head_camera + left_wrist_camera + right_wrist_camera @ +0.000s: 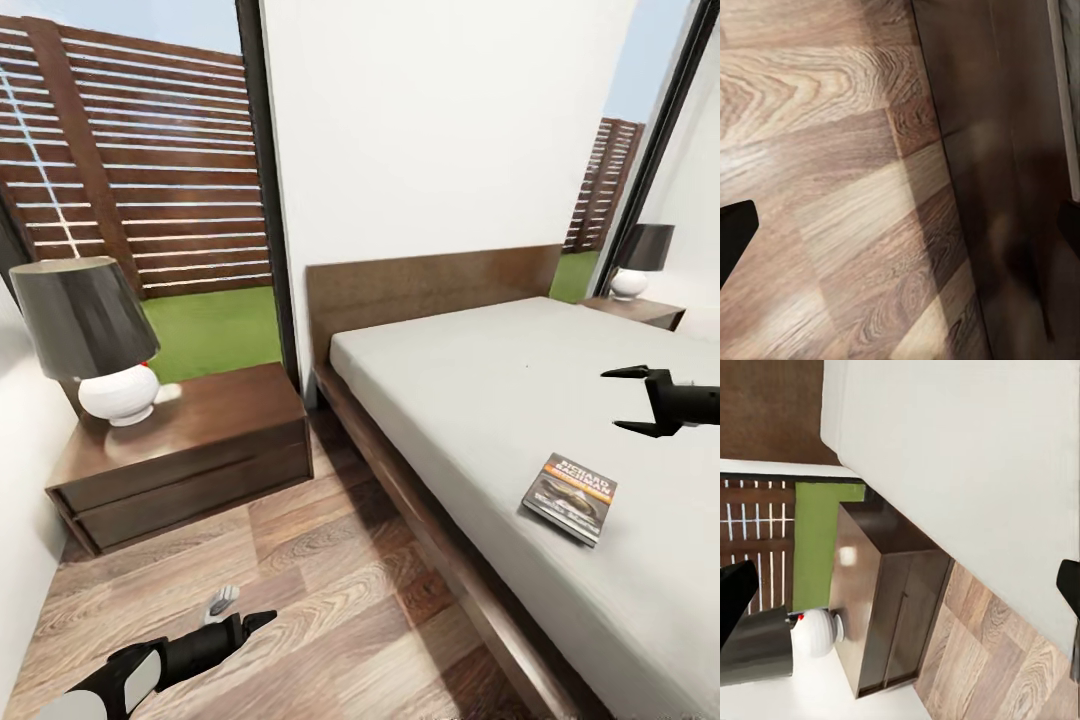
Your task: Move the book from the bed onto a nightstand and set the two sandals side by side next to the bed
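Wood-plank floor (330, 590), glossy wooden nightstand (190, 450), smooth matt mattress (520, 420)

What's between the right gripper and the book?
Nothing but bare grey mattress: in the head view the open right gripper hovers over the bed, up and to the right of the book, with no object between them.

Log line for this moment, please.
book on bed | right pincer open above mattress, empty | left pincer low over floor | book not grasped

Bedroom: bed (560, 420), nightstand (190, 455), lamp (95, 335).
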Motion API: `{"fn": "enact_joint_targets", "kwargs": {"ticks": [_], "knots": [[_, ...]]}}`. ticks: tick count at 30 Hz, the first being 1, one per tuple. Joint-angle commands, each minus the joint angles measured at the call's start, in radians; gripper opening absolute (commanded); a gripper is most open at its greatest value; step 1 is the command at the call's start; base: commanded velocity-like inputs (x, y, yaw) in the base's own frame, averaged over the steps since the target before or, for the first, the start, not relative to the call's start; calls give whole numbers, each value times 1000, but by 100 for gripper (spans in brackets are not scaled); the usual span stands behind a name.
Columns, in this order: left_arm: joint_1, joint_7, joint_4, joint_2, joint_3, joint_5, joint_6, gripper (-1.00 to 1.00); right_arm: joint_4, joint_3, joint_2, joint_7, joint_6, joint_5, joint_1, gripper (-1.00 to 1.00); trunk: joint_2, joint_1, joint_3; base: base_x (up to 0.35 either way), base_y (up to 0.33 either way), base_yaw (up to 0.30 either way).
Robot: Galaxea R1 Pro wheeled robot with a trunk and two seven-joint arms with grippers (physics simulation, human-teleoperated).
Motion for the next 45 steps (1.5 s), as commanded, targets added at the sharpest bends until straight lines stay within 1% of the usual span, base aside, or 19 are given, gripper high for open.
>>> {"fn": "enact_joint_targets", "kwargs": {"ticks": [1, 12, 21, 34, 45], "knots": [[0, -2, 0, 0, -3, 10, 10, 100, 0, 5, -2, -7, 0, -9, -2, 100, 0, 0, -1, 0, 0, -198], [0, -2, 0, 2, -2, 10, 11, 100, 0, 6, -5, -7, 0, -9, -2, 100, 0, 0, -1, 0, 0, -184], [0, -6, 0, 11, -1, 10, 12, 100, 0, 6, -5, -7, 0, -9, -2, 100, 0, 0, -1, 0, 0, -156], [0, -6, 0, 13, -1, 10, 11, 100, 0, 8, -4, -7, 0, -11, -2, 100, 0, 0, -1, 0, 0, -148], [0, -6, 0, 12, -2, 10, 11, 100, 0, 7, -4, -7, 0, -12, -2, 100, 0, 0, -1, 38, 0, -59]]}}
